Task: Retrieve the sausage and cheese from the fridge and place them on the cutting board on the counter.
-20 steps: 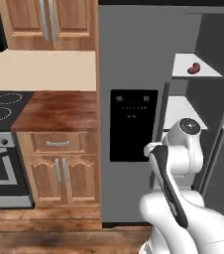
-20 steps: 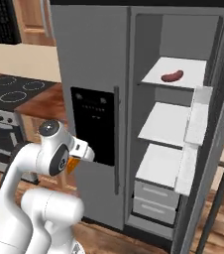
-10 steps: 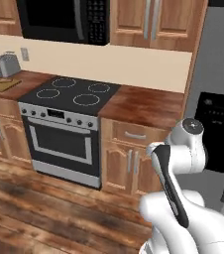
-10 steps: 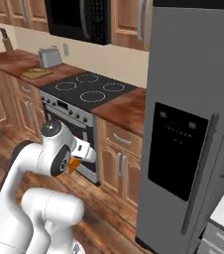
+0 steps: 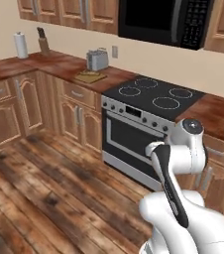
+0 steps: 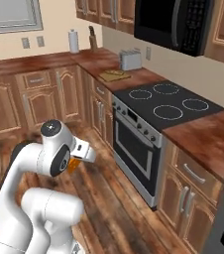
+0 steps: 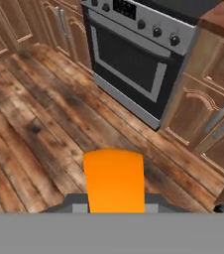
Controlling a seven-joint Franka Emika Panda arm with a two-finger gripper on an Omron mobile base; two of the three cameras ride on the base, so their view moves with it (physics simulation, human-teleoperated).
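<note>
- One orange-yellow cheese (image 7: 114,179) wedge, smooth and flat-faced, sitting clamped in the gripper (image 7: 115,198), low above plank floor (image 7: 39,129).
- One thin tan cutting board (image 6: 114,75) lying on glossy mottled counter (image 6: 84,58), just beside one silver toaster (image 6: 130,59).
- Four white rings showing on black stovetop (image 5: 156,93).
- Facing the stove now, fridge mostly gone from sight since earlier.

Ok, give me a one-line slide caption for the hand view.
Fingers shut on the orange cheese, carried above the wood floor toward the oven.
</note>
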